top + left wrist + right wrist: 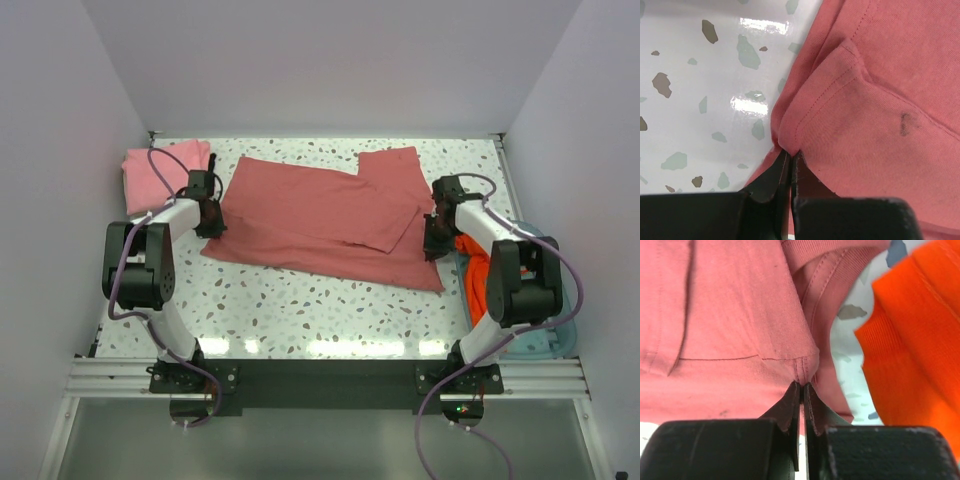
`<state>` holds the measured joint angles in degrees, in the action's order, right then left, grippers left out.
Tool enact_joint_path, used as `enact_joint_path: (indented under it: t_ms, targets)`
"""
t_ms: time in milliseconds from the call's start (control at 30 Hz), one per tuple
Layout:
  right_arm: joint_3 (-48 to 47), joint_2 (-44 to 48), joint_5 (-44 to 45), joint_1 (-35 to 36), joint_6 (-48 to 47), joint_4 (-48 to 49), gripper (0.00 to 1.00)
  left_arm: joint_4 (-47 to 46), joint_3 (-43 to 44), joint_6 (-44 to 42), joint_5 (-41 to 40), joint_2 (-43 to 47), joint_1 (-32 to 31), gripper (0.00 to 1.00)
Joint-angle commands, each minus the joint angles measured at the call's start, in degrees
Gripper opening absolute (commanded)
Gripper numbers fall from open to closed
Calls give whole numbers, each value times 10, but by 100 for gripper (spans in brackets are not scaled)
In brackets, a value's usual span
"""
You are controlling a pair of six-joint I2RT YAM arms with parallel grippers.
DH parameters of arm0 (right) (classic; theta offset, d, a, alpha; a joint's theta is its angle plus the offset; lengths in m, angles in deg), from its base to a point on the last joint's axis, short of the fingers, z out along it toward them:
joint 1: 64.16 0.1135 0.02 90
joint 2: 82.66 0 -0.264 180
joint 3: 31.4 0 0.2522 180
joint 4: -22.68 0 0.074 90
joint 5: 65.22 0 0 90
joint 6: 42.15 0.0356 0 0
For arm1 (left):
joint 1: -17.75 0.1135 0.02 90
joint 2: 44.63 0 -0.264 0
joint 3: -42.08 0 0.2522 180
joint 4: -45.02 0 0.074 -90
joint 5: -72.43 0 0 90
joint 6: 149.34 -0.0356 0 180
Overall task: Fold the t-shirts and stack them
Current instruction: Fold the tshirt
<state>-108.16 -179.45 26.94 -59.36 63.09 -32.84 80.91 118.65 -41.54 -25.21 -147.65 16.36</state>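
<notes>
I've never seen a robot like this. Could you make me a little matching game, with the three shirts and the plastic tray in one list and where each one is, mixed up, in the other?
Things
1. rose-red shirt
2. pink shirt
3. orange shirt
4. plastic tray

Places
A. lying in the far left corner of the table
B. on the table's near right corner
C. spread across the middle, pinched by the left gripper and the right gripper
D. bunched up at the table's right edge

Pairs: 1-C, 2-A, 3-D, 4-B
</notes>
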Motion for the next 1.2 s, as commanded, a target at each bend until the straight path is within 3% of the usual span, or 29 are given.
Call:
enact_joint_path:
  t_ms: [0, 233, 300, 333, 367, 467, 533, 733, 900, 1167]
  targets:
    - [2, 53, 19, -2, 4, -29, 0, -5, 12, -8, -13, 28, 1, 0]
    - [24, 50, 20, -2, 8, -32, 0, 2, 5, -4, -26, 23, 1, 0]
    - [19, 38, 19, -2, 3, -35, 0, 5, 7, -5, -27, 18, 1, 13]
    - [14, 34, 19, -2, 1, -39, 5, 5, 7, -6, -29, 18, 1, 20]
    - [-1, 28, 22, -2, -1, -41, 10, 6, 11, -7, -33, 20, 1, 40]
    - [-39, 28, 29, -2, -6, -58, 36, 14, 22, -6, -48, 31, -2, 73]
    - [-61, 32, 35, -3, -9, -70, 45, 19, 33, -6, -63, 41, -7, 82]
    - [-117, 63, -6, 0, -7, -79, 54, 33, 53, -7, -101, 88, -106, 91]
    - [-108, 64, -75, 15, 17, -48, 55, 1, 36, 7, -26, 106, -190, 91]
    - [-121, 8, -99, 85, 52, -5, 54, -47, 18, 28, 22, 66, -310, 91]
